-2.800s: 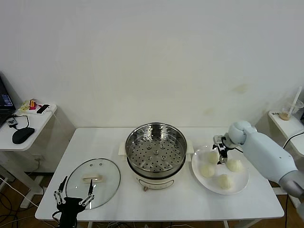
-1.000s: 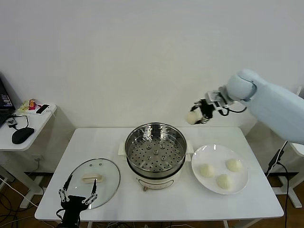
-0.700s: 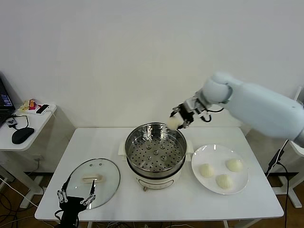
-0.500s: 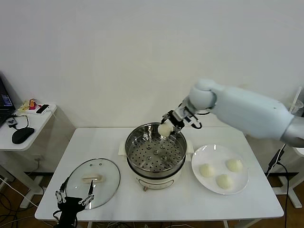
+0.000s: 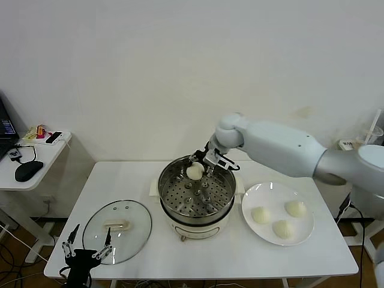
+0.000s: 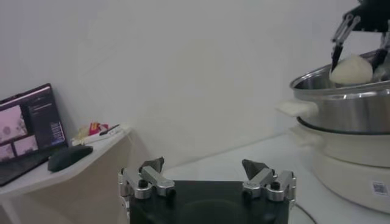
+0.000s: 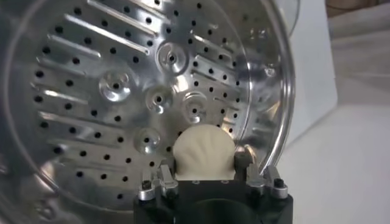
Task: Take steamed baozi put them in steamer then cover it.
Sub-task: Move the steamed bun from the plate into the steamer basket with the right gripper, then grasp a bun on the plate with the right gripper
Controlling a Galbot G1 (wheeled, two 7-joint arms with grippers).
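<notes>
Over the far side of the steamer (image 5: 196, 191), the right gripper (image 5: 198, 170) is closed on a baozi (image 5: 194, 171); it should go low, then let go gently. Left gripper (image 5: 84, 252) waits wide open by the near table edge

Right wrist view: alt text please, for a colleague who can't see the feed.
The right gripper is shut on a cream-white baozi, holding it over the perforated tray inside the steamer. No other bun lies on the tray.
</notes>
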